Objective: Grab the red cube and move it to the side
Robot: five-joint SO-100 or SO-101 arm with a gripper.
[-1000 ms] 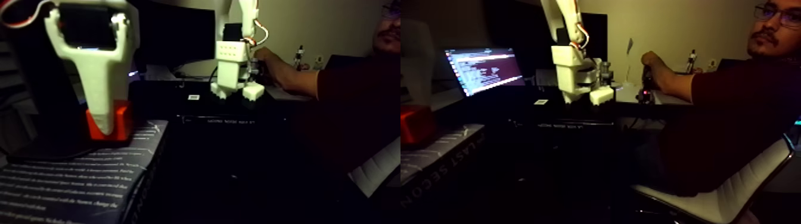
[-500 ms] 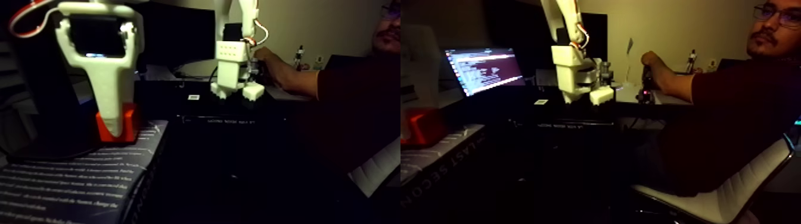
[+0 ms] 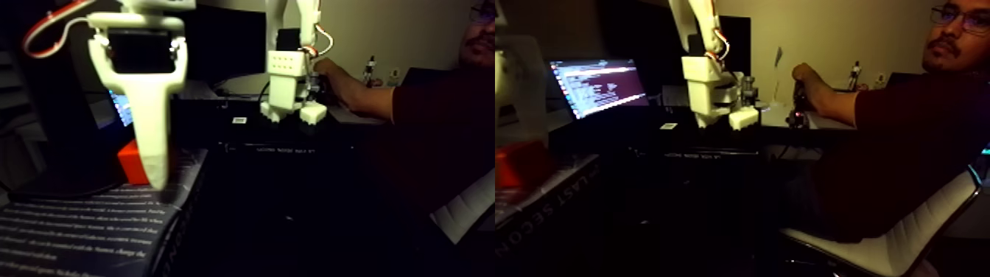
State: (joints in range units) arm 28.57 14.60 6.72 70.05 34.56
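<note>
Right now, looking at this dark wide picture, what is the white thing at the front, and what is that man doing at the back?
The picture comes from one still camera set low on the table, and it holds two nearly equal views side by side. The big white shape close to the lens is the robot arm's hand, two fingers that pinch things. Right behind its white finger is the red cube, low over a dark cover printed with white text. The other finger is lost in the dark, so I cannot tell whether the cube is pinched. Further back a seated person has a hand on a small dark device beside a second white arm on the desk; he may be steering with it. Beside that glows a laptop screen.
</note>
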